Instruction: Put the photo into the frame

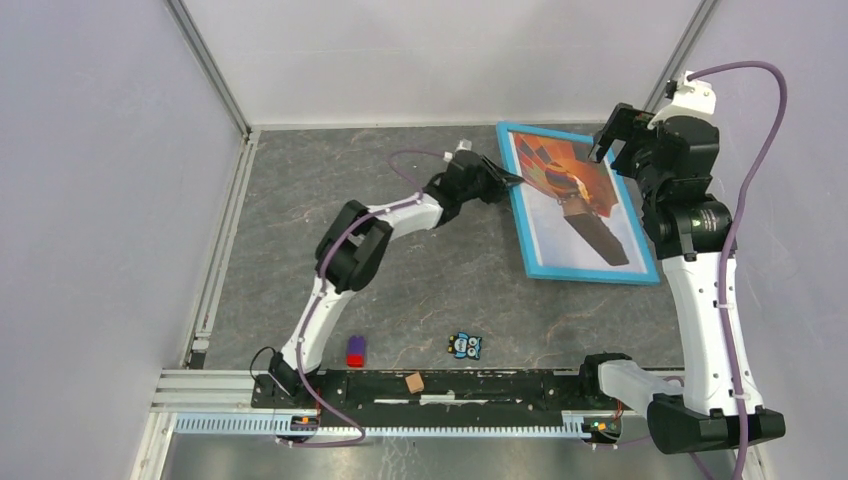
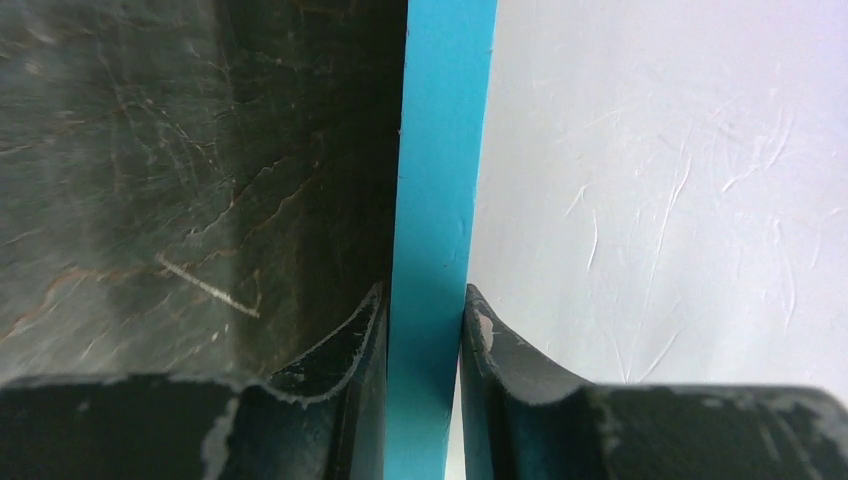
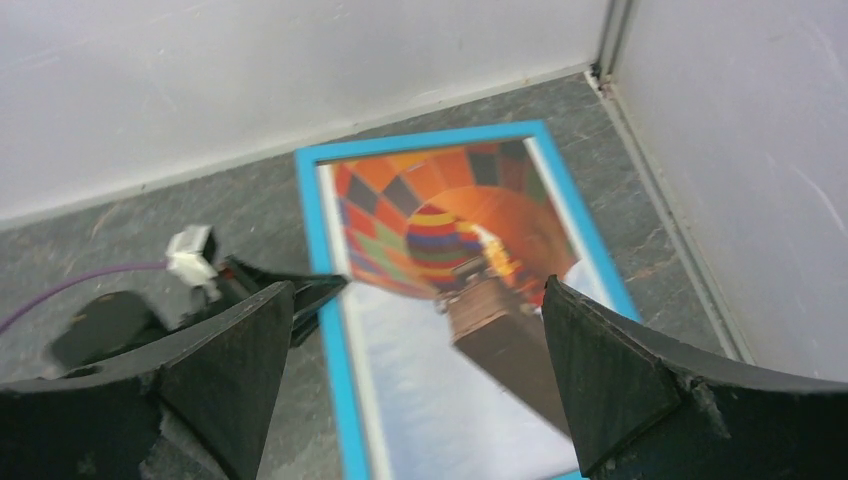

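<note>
Count: I see one frame, one photo inside it.
Axis: long side runs near-far, photo's top far.
Left end effector: gripping frame's left rim.
Right end effector: wide, empty.

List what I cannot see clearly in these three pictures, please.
- Top view: the right gripper covers the frame's far right corner.
- Left wrist view: too close to identify the white surface beside the left gripper.
- Right wrist view: the bottom edge cuts off the photo's near end.
</note>
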Tool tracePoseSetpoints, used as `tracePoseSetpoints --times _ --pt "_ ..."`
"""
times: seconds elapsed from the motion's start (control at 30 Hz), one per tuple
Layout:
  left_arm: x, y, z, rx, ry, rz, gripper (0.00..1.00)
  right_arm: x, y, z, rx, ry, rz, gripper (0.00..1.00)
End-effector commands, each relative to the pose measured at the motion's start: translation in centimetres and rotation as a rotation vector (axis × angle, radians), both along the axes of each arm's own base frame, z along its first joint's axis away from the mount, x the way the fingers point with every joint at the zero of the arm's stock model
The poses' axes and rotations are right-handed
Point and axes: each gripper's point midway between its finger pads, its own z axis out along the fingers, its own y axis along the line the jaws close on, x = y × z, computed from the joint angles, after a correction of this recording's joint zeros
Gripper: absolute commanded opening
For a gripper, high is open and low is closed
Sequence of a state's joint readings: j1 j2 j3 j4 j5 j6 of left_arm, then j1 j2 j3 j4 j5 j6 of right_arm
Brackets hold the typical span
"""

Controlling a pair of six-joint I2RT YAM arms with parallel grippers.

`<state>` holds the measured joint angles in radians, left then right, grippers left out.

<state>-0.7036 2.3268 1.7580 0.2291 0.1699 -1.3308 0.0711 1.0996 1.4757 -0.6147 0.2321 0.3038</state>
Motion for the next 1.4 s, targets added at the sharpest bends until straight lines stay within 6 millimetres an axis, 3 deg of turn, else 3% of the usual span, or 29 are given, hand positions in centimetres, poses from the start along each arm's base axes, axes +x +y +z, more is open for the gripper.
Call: tracePoseSetpoints --times 0.0,0.13,0.2,0.27,0.3,0.37,0.4,0.5,0.57,0.7,0.9,1.13,1.23,1.37 --pt "0.0 -4.9 0.9 -0.222 0.063 0.006 0.02 -1.0 2.0 1.1 -0.012 -0.046 0.135 0.98" --pt "-0.3 -7.3 -2.4 -0.231 0.119 -0.004 0.04 -1.8 1.8 1.0 -0.036 -0.042 0.139 0.98" --pt "-0.5 -7.7 -3.6 -0.199 0.137 -0.031 0.12 -2.3 1.6 1.2 -0.056 -0.040 0.136 0.98" --pt "-1.1 -7.4 -4.4 -0.144 0.148 -0.060 0.29 -2.7 1.4 1.2 -0.072 -0.030 0.136 0.98" --pt "-1.6 -7.0 -4.3 -0.114 0.132 -0.079 0.43 -2.9 1.4 1.3 -0.078 -0.029 0.139 0.98" --pt "-2.7 -5.2 -4.5 -0.008 0.107 -0.103 0.95 -3.3 1.5 1.2 -0.092 -0.011 0.152 0.98" --pt "-3.2 -4.1 -3.8 0.053 0.068 -0.120 1.00 -3.5 1.8 1.0 -0.096 -0.008 0.174 0.98" --pt "-4.5 0.2 -3.1 0.239 0.032 -0.162 1.00 -4.3 2.7 0.3 -0.122 0.009 0.251 0.98" --pt "-5.4 3.4 -1.1 0.308 -0.036 -0.189 1.00 -5.0 2.8 0.0 -0.131 0.013 0.265 0.98" --pt "-9.2 10.6 6.0 0.483 -0.256 -0.220 1.00 -6.5 4.3 0.1 -0.145 -0.012 0.364 0.98" --pt "-18.7 18.1 17.0 0.528 -0.461 -0.330 1.00 -8.8 4.7 1.0 -0.173 -0.095 0.405 0.98" --pt "-26.7 28.9 28.9 0.485 -0.707 -0.066 1.00 -10.8 4.9 2.4 -0.119 -0.174 0.390 0.98" --pt "-29.5 31.7 32.1 0.439 -0.773 -0.010 1.00 -11.5 5.3 3.2 -0.086 -0.218 0.404 0.98" --pt "-31.7 33.9 34.0 0.398 -0.807 0.041 1.00 -12.1 5.9 3.5 -0.065 -0.246 0.429 0.98"
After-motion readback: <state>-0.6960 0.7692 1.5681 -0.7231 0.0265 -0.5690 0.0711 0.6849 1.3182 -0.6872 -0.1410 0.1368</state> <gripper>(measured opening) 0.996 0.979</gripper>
